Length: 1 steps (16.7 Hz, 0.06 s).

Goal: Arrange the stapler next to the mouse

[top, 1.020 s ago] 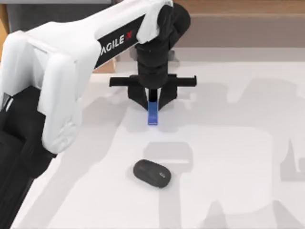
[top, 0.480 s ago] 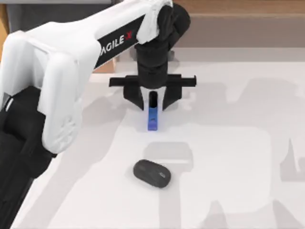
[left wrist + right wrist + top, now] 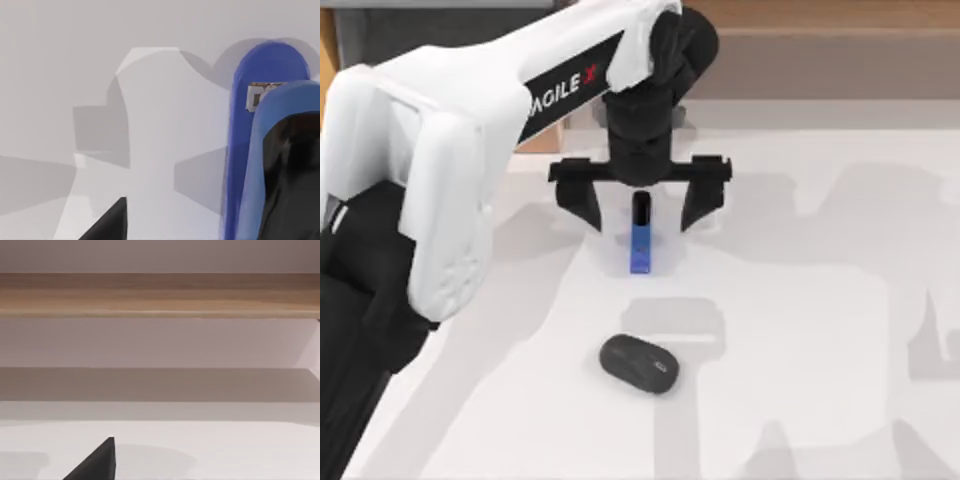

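Slim blue stapler with black upper part [image 3: 641, 235] lying on white table [image 3: 820, 320], well apart from dark oval mouse [image 3: 638, 363], farther back. Left gripper [image 3: 640, 208] straddling stapler, fingers [image 3: 582, 200] spread wide, touching nothing. Right gripper: cannot tell.

White left arm [image 3: 470, 110], black joints, AGILEX lettering

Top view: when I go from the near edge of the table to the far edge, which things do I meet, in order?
mouse → stapler, lying on the table → left gripper, open, with one finger on each side of the stapler's far end.
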{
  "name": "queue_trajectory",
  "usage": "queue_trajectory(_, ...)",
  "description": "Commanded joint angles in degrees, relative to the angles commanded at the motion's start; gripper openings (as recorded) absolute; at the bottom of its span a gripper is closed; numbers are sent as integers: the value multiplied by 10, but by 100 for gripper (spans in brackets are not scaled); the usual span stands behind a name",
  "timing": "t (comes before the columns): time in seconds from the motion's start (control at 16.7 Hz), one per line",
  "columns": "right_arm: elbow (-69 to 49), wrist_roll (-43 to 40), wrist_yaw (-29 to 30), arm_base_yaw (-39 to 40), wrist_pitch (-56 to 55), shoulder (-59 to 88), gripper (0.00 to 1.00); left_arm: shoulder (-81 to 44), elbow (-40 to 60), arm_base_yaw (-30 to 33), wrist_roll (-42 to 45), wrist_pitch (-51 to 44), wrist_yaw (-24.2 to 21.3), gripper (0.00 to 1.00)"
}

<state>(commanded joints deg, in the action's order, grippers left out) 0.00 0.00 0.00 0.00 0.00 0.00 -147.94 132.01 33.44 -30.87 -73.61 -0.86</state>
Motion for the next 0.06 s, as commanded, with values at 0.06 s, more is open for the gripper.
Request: queue_trajectory(0.06, 0, 0, 0, 0, 0, 0, 100, 0, 0, 0, 0, 0, 0, 100)
